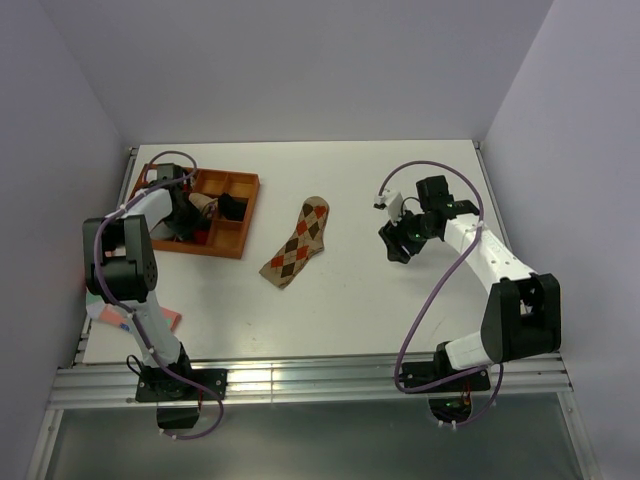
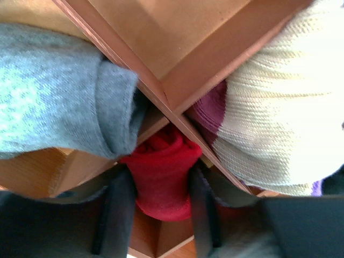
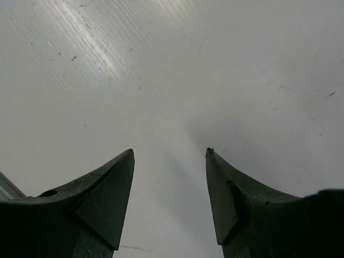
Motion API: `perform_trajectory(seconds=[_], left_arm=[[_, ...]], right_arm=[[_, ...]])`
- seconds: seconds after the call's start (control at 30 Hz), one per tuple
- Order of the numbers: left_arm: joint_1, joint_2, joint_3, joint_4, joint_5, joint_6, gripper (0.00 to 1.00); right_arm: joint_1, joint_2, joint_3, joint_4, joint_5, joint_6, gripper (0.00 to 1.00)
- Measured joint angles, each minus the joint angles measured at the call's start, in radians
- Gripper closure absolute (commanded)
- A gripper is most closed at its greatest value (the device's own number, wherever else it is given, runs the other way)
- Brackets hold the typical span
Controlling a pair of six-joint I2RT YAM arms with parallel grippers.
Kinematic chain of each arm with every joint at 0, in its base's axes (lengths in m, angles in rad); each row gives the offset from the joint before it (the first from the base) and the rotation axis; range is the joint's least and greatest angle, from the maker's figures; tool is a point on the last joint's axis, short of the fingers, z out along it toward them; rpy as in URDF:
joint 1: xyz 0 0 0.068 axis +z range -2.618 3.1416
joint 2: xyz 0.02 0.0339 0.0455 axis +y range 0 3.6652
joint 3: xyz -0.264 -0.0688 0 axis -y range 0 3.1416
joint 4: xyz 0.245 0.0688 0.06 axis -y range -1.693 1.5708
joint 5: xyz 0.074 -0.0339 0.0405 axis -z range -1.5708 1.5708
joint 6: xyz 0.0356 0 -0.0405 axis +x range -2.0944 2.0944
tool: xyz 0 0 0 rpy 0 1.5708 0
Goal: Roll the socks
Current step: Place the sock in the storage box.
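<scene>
Top external view gives you the layout: a wooden tray (image 1: 250,215) split into compartments sits at the far left of the white desk (image 1: 380,310), and your left arm reaches down into it. The left wrist view looks straight into that tray. The red sock (image 2: 161,188) is bundled up in a compartment where the wooden dividers (image 2: 177,115) cross. The left pincer (image 2: 160,171) is partly closed around it, with a dark finger pressed against each side of the bundle. A grey sock (image 2: 59,91) fills the compartment to the left in that view, its cuff folded over. A cream sock (image 2: 279,113) with a maroon patch fills the one to the right. From above you can also make out something dark in a compartment on the tray's right side.

The argyle sock (image 1: 298,243) lies flat and unrolled on the desk just right of the tray, touching neither arm. Your right pincer (image 3: 169,153) hangs over bare desk well to the right of that sock, jaws spread wide and holding nothing. A pink sock (image 1: 168,320) lies at the desk's left edge beside the left arm. Plain pale walls (image 1: 300,60) close in the desk on three sides.
</scene>
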Motion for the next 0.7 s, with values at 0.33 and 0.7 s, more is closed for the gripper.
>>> perform_trajectory(seconds=[0.33, 0.7], left_arm=[[0.000, -0.017, -0.007, -0.016, -0.059, 0.001, 0.46], [0.003, -0.050, -0.007, -0.042, -0.087, 0.001, 0.43]], right_arm=[[0.000, -0.010, 0.000, -0.005, 0.004, 0.000, 0.37], [0.000, -0.010, 0.000, -0.007, 0.005, 0.000, 0.37]])
